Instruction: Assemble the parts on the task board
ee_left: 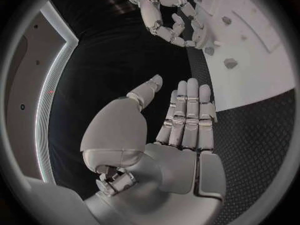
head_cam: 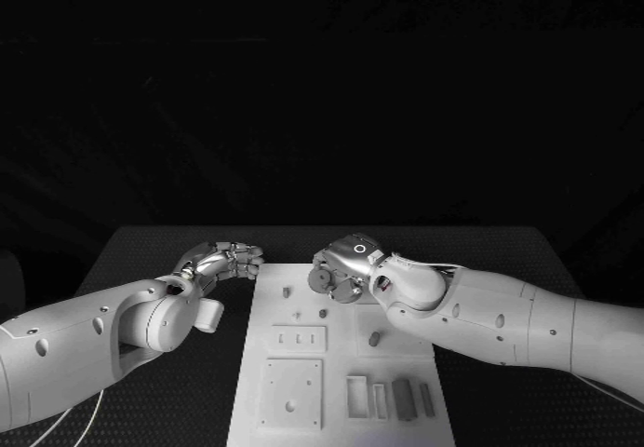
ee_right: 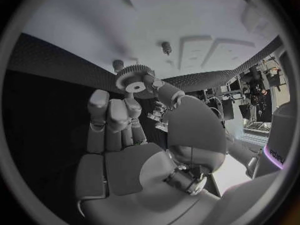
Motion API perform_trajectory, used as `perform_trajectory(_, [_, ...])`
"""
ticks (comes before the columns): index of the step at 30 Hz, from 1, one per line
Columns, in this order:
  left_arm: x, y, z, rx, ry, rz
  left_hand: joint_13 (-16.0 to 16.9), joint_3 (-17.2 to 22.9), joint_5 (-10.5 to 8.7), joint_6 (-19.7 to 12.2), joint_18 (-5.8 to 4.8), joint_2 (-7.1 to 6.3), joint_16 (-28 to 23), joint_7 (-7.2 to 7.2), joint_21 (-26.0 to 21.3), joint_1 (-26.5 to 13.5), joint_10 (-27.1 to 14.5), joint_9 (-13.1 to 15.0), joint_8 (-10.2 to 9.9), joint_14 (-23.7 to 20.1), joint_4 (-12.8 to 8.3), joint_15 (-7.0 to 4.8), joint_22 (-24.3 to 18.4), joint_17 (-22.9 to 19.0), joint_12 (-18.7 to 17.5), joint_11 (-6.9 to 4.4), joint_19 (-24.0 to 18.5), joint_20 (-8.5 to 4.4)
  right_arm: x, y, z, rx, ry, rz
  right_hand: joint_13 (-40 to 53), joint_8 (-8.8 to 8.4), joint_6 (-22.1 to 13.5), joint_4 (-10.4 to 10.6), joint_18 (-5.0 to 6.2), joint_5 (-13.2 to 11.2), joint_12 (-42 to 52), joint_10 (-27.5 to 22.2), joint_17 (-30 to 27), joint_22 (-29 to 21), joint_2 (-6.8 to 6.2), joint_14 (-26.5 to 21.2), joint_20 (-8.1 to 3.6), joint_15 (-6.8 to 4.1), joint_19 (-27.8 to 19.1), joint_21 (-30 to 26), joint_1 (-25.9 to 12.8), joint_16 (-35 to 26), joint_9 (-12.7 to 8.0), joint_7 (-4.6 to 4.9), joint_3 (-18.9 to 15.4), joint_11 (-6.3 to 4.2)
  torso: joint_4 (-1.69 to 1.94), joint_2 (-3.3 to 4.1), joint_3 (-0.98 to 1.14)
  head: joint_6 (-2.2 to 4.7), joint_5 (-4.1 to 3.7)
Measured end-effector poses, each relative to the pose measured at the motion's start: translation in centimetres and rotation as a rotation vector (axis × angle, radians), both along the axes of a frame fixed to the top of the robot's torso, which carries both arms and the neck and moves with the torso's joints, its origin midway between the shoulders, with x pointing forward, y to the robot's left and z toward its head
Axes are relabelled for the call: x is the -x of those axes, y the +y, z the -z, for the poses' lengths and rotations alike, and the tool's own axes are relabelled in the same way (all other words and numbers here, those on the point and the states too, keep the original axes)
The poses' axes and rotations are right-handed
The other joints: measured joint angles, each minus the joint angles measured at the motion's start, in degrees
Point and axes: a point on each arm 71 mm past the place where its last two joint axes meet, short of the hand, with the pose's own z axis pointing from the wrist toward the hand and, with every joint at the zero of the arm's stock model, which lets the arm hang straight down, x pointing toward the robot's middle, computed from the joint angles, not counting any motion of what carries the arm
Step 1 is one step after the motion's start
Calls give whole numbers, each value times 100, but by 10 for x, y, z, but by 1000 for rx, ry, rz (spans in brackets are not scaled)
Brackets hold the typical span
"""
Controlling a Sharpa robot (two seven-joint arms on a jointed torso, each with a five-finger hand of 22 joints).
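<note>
While the right hand [head_cam: 339,270] hangs over the upper middle of the task board [head_cam: 302,410], it pinches a toothed gear [ee_right: 132,79] at its fingertips, so the gear-fitting step looks in hand. Next, I'd guess, the bore must line up over a peg [ee_right: 166,47]. The left hand [head_cam: 228,262] waits released, holding nothing, by the board's upper-left corner.

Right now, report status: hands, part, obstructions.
Right hand pinches a gear above the task board. Left hand open, beside the board's far left corner. Pegs below the gear stand unobstructed.
</note>
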Motion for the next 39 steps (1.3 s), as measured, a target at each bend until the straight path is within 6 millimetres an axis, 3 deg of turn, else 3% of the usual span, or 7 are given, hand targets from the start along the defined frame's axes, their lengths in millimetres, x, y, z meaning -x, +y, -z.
perform_trajectory(9, [0,0,0,0,0,-1,-1,0,0,0,0,0,0,0,0,0,0,4,0,0,0,0,-1,0,0,0,0,0,-2,10,15,15,15,0,-6,-5,4,0,0,0,-1,18,-1,0,0,2,0,2,2,0,0,-21,4,-4,0,-1,13,5,-7,-9,32])
perform_trajectory(29, [-1,0,0,-1,-1,-1,3,0,0,-20,0,0,0,20,0,0,0,9,0,0,0,0,-2,-5,0,0,0,0,-6,14,20,29,16,9,-26,-37,16,-17,-1,0,-1,7,4,0,-23,19,-8,19,30,0,23,-44,8,-16,16,-14,-7,1,8,-44,79])
perform_trajectory(36, [-1,-1,0,-1,0,-1,3,0,0,-20,0,0,0,20,0,0,0,8,0,0,0,0,-3,-5,-23,0,0,0,-9,14,23,36,22,15,-55,-185,20,-33,0,-113,-1,-16,4,0,-87,20,-11,20,27,-1,41,-62,-63,-19,32,11,-13,1,12,-39,83])
perform_trajectory(39, [-1,-1,0,-1,0,0,3,0,0,-20,0,0,0,20,0,0,0,8,0,0,0,0,-3,-5,-23,0,0,0,-9,15,24,39,25,16,-72,-284,8,-80,-1,-178,-1,-16,3,0,-112,17,-22,83,17,0,68,-100,-107,-8,15,12,-12,1,13,-39,83])
